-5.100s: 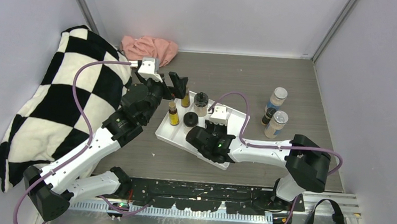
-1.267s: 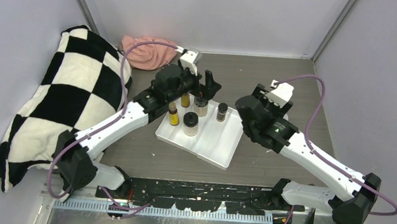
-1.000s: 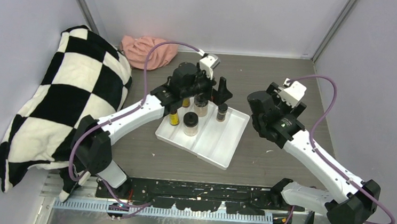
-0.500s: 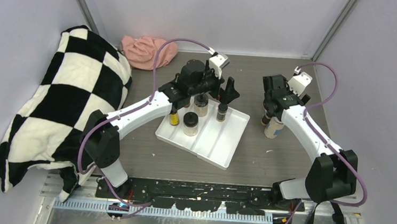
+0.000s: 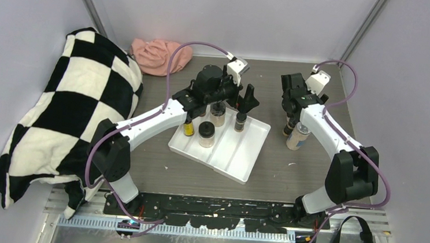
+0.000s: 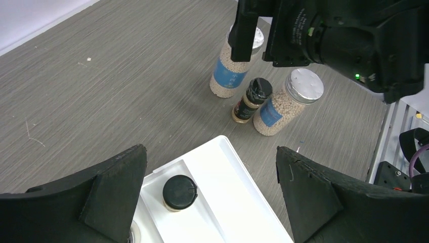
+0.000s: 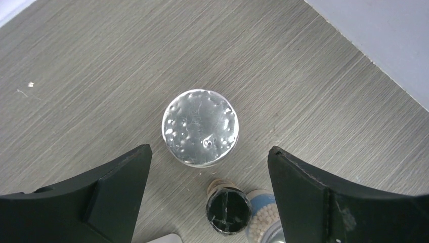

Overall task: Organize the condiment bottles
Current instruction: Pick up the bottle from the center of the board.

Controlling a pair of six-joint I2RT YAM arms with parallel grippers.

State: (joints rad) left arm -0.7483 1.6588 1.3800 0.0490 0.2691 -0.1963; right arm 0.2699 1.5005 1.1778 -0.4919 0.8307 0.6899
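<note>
A white tray (image 5: pixel 230 157) holds a slim yellow bottle (image 5: pixel 188 128), two black-lidded beige jars (image 5: pixel 206 133) (image 5: pixel 218 115) and a tiny dark bottle (image 5: pixel 240 122) (image 6: pixel 178 192). My left gripper (image 5: pixel 238 103) (image 6: pixel 212 197) hovers open above the tray's far corner (image 6: pixel 222 152), holding nothing. On the bare table to the right stand a silver-lidded shaker (image 7: pixel 200 126) (image 6: pixel 235 71), a tiny dark bottle (image 7: pixel 228 210) (image 6: pixel 250 99) (image 5: pixel 288 127) and a second shaker (image 5: pixel 297 136) (image 6: pixel 288 101). My right gripper (image 5: pixel 296 107) (image 7: pixel 210 197) hangs open straight above the far shaker, apart from it.
A black-and-white checked pillow (image 5: pixel 69 104) fills the left side, and a pink cloth (image 5: pixel 160 53) lies at the back. Grey walls close in on three sides. The right trio of bottles stands close together, almost touching.
My right arm has swung right and away from the tray to a spot over the shakers, its jaws widening. My left arm has shifted right along the tray's far edge, still open.
</note>
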